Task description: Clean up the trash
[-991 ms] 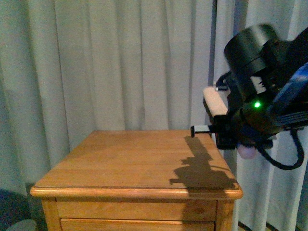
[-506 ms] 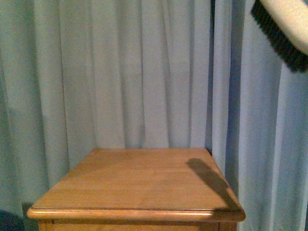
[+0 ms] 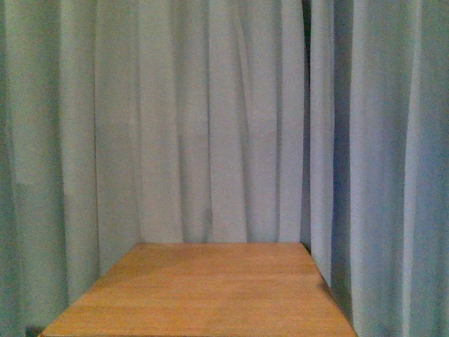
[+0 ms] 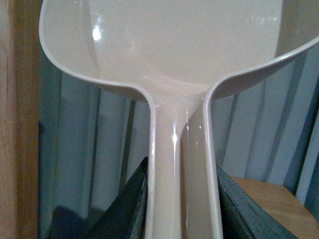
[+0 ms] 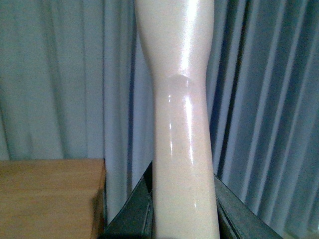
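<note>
Now the left jaws grip the beige plastic dustpan by its handle, the right jaws a glossy cream brush handle. The brush has swung out of the front view. No crumpled white trash shows on the wooden worktop or elsewhere, so it is probably collected.

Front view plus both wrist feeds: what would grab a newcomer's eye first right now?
The beige dustpan fills the left wrist view, its stem clamped in the left gripper. In the right wrist view a glossy pale handle stands the same way in the right gripper. The front view holds only a wooden table top before grey-blue curtains, with no arm and no crumpled wad showing.
</note>
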Tool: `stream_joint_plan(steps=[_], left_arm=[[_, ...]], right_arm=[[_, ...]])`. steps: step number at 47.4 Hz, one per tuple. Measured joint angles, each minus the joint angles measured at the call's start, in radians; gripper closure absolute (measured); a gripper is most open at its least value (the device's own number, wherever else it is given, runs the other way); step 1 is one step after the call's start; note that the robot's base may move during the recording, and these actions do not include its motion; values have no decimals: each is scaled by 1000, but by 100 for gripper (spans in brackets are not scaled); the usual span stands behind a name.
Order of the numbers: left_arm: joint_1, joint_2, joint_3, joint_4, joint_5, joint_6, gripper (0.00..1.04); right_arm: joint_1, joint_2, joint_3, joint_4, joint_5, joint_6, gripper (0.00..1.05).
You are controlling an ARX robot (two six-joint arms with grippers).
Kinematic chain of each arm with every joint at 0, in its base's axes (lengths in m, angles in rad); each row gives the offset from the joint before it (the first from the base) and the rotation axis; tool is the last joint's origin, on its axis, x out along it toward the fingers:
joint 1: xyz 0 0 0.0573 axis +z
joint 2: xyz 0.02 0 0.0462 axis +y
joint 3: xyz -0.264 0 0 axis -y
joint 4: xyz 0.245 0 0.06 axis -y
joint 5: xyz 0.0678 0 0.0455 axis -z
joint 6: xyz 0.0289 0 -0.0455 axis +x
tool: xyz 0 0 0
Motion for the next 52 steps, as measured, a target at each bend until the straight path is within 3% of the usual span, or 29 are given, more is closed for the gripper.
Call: stream_joint_plan(steps=[52], left_arm=[[2,-4,-3,-1,0,-3,77]], right_arm=[[-9,-9,-17,3,8,-21,85]])
